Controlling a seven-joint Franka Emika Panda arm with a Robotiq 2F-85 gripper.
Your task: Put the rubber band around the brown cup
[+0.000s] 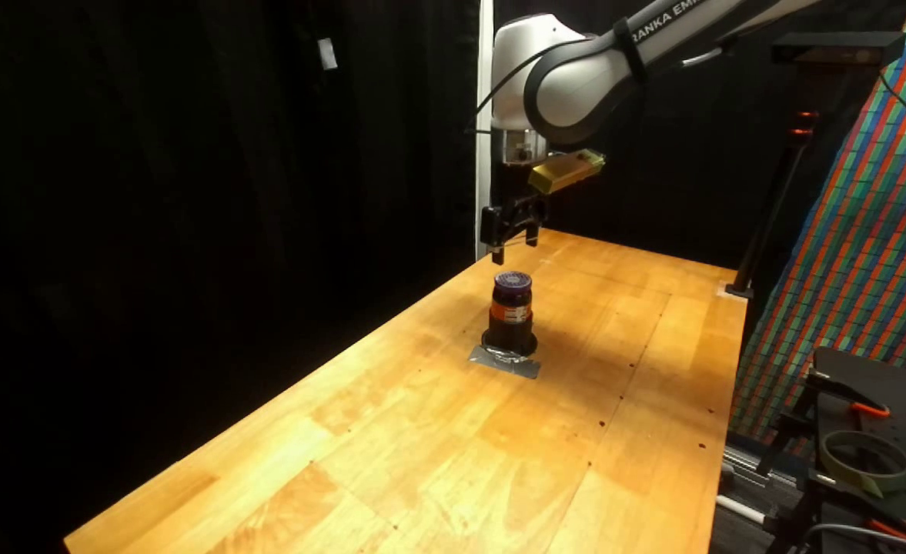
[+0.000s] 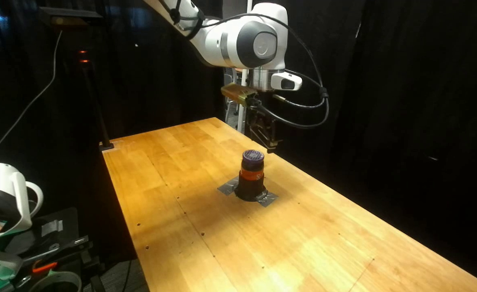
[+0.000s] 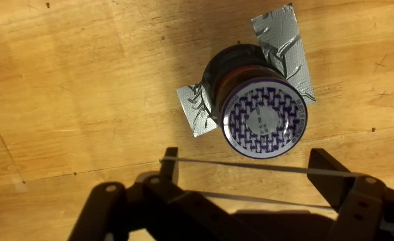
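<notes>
To the left of the jar (image 3: 260, 113) and below it in the wrist view is one fingertip (image 3: 170, 170) of the gripper (image 3: 243, 160); the jaws stand wide apart. From that fingertip the rubber band (image 3: 243, 164) crosses towards the right, a thin, pale loop drawn out into two nearly straight strands, the upper one just below the jar in this view and apart from it.

Left of the jar, a crinkled piece of grey tape (image 3: 197, 110) reaches from the wooden table (image 3: 83, 83) to a round black base (image 3: 230, 58). The jar stands upright over this base; whether in it or on it I cannot tell. A purple-and-white lid (image 3: 263, 134) in a woven pattern closes the jar, with small print at its centre and lettering round its edge. The sides are dark, ringed by an orange label (image 1: 511, 312) in both exterior views, and what they hold cannot be made out.

Right of the jar lies a longer grey tape piece (image 3: 294, 53), and below right of the jar the second fingertip (image 3: 330, 187), which the band also loops over.
</notes>
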